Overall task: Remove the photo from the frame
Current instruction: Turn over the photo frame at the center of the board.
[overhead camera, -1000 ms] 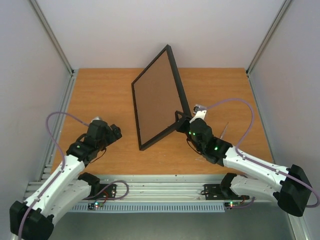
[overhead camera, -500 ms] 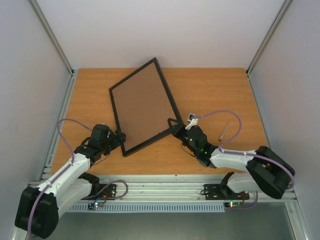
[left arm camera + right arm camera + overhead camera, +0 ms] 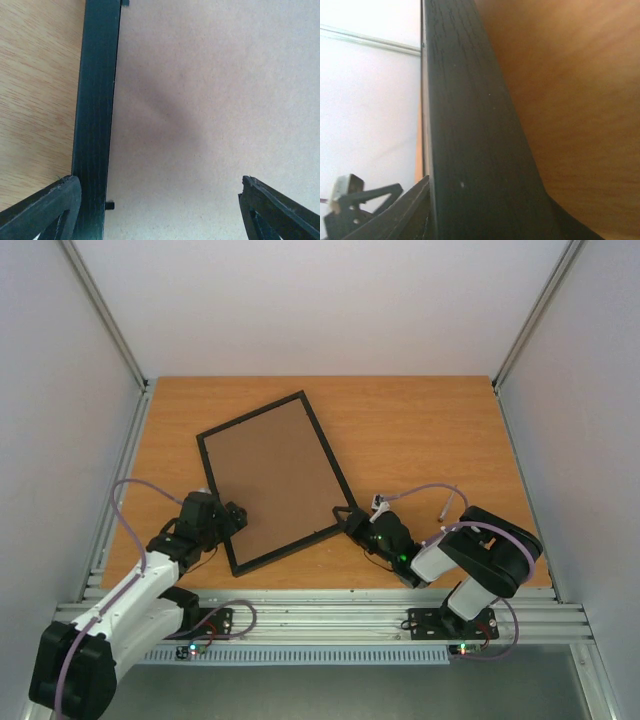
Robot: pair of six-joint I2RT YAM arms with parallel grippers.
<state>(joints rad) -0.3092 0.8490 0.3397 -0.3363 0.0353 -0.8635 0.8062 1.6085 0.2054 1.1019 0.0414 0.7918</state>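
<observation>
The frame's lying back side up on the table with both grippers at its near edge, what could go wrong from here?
1. The right gripper is still opening at the frame's near corner; pulling could drag or twist it.
2. The left gripper's open fingers straddle the frame's edge and the backing board; closing might pinch the edge instead of freeing the board.
3. The photo is hidden underneath, so damage to it would go unseen.
</observation>
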